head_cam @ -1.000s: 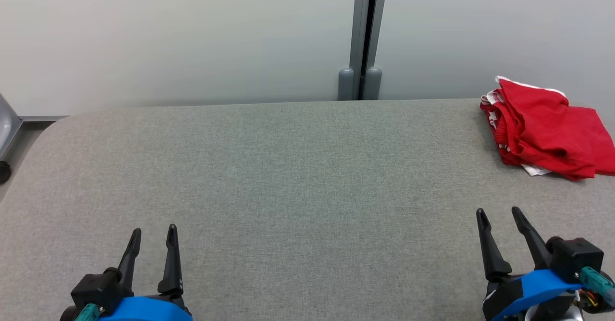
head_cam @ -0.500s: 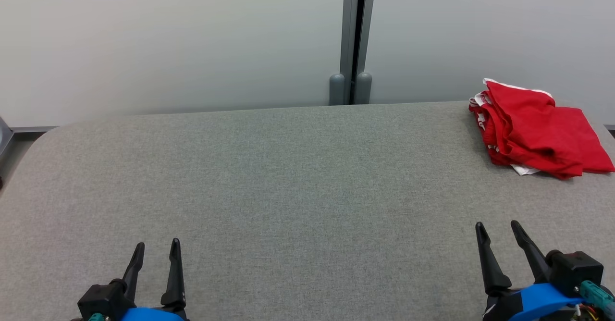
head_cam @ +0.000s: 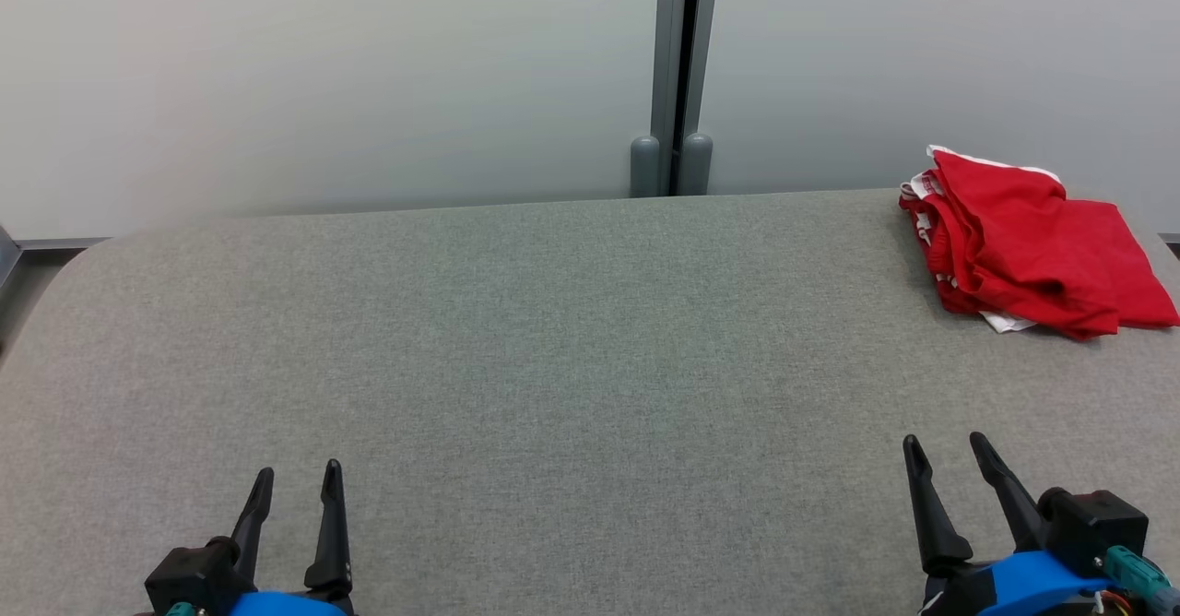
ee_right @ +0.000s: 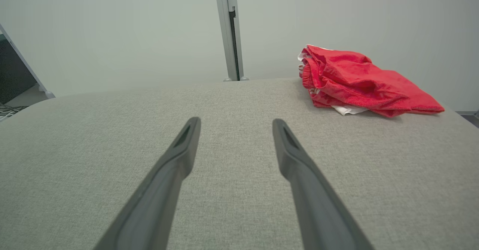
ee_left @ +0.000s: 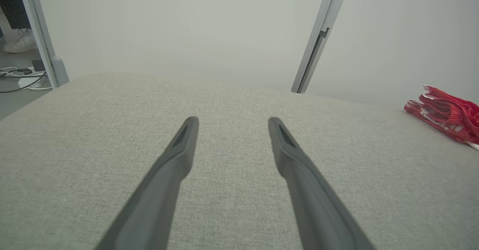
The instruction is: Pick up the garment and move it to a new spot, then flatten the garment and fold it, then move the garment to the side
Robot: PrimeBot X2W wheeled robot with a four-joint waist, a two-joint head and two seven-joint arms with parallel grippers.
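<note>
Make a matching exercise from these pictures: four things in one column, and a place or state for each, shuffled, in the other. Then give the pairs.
Things
1. red garment
2. left gripper
3. right gripper
4. grey post

Places or states
A. open, at the lower right of the head view, above the table
B. lying in a heap at the table's far right corner
C. upright behind the table's far edge
D. open, at the lower left of the head view

Pairs: 1-B, 2-D, 3-A, 4-C
</note>
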